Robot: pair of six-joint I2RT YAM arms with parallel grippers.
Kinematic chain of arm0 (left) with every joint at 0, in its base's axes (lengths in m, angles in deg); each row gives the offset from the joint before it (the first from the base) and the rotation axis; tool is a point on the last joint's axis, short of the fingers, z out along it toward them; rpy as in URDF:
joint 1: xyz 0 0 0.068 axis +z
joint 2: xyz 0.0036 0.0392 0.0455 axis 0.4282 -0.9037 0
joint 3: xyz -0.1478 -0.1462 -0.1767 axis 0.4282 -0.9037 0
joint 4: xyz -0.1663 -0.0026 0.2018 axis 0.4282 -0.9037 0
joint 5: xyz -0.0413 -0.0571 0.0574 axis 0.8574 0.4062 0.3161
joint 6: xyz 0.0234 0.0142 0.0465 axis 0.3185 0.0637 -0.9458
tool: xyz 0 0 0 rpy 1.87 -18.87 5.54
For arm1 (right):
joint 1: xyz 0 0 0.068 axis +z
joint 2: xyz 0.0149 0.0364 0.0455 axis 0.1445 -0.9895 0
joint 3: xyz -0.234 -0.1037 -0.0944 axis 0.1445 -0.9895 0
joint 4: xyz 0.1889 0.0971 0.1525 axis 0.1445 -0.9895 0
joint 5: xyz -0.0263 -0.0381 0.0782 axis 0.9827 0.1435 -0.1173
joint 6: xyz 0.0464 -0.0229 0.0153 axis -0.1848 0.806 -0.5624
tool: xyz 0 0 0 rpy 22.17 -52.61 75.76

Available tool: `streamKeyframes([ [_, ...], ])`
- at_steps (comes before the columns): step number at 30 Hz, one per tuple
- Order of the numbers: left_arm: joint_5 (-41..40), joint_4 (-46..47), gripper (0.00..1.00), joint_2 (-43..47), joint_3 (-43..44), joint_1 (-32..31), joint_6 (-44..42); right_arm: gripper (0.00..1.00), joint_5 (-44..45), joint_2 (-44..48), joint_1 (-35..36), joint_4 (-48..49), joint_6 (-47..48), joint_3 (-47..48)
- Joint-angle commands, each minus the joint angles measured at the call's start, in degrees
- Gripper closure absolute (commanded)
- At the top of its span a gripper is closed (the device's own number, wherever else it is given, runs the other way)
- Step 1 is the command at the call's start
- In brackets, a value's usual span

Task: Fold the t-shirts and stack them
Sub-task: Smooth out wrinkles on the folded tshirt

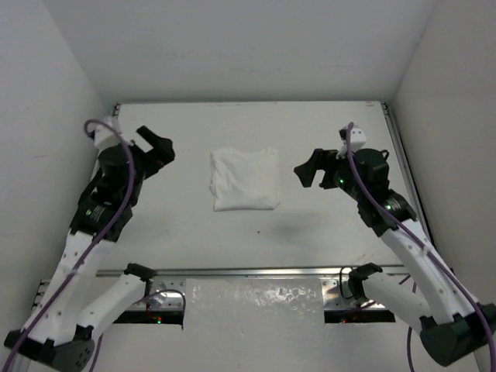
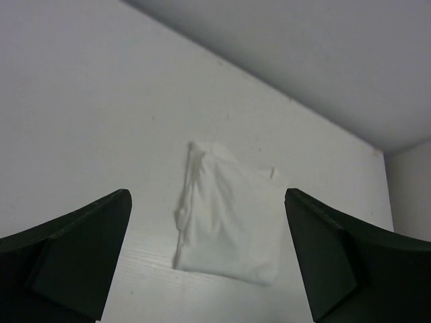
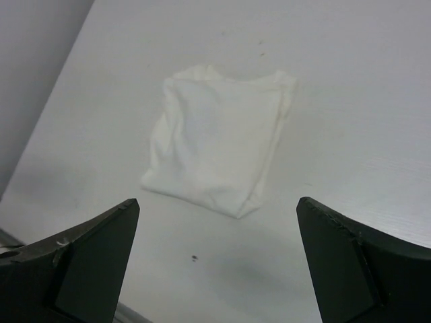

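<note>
White walls enclose our flat white tabletop (image 1: 325, 225), where the folded white cloth t-shirt (image 1: 245, 180) lies centred between our left gripper (image 1: 159, 146) and right gripper (image 1: 311, 172), both spread wide and empty. Its loose edges could spring open if nudged.

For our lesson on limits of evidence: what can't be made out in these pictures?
Underside and inner layers of the t-shirt: all views, covered by its top fold.
Dark speck on the table: right wrist view, too small to identify.
Finger bases of the left gripper: left wrist view, cut by the bottom edge.
</note>
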Motion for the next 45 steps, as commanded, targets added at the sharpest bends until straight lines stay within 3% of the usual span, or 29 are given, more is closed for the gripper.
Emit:
streamKeyframes([
  [1,-14.48,-5.27,0.03,7.11,-2.64,0.06,-2.54,0.01,11.11,6.41,-0.08,-13.85,7.14,1.19],
  [7,-20.11,-8.42,0.02,12.84,-8.46,0.06,-2.02,0.01,18.66,13.45,0.01,-23.08,7.76,0.84],
  [14,-26.62,-11.25,0.01,16.70,-8.89,0.06,-1.40,0.01,22.89,21.10,0.28,-21.94,6.97,-3.73],
  [21,-19.96,-7.29,0.00,18.65,-11.45,0.15,-3.77,0.01,22.63,20.93,0.28,-23.61,5.39,-6.37],
  [45,-18.19,-6.85,0.00,17.76,-11.80,0.06,-4.21,0.01,21.75,20.58,0.28,-23.88,5.21,-5.85],
])
